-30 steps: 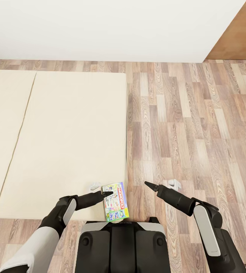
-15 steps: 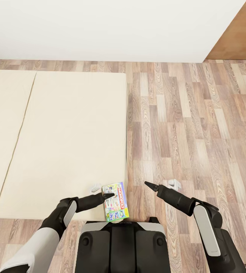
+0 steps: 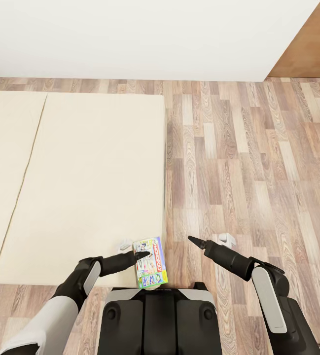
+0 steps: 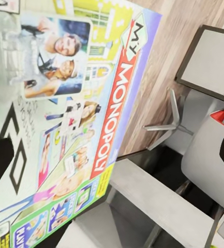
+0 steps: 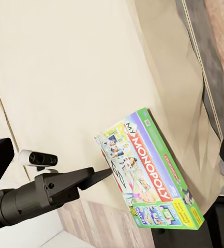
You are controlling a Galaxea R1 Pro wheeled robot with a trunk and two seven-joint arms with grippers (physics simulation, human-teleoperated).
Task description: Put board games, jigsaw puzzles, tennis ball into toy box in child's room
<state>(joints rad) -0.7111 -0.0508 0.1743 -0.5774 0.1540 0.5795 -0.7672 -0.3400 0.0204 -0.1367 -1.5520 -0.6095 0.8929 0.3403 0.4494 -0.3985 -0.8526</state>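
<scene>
At the near corner of the bed (image 3: 81, 187), right by the robot's trunk, lies a Monopoly board game (image 3: 150, 262), flat w/ its green edge and red logo up. Left gripper (image 3: 141, 255) sits over the box's top face near its far left part; fingertips are wide apart, pointing toward the box, but can't tell if they're touching it or clamped on it. Right wrist view shows the left gripper (image 5: 99, 174) w/ its dark tip at the box's (image 5: 149, 171) edge; it's open, wide gap between the fingers. Left wrist view has the box (image 4: 75, 119) very close under the tool, lettering large, w/ robot base parts just beyond the box's edge.

Right gripper (image 3: 195, 241) hangs over the wood floor (image 3: 238, 158), well apart from the box on its right side, tip narrow & pointed, fingers wide apart, nothing in them.

Box overhangs the mattress corner slightly toward the trunk. Beyond both tools: beige mattress to the left, plank floor to the right, white wall (image 3: 145, 34) farther off.
</scene>
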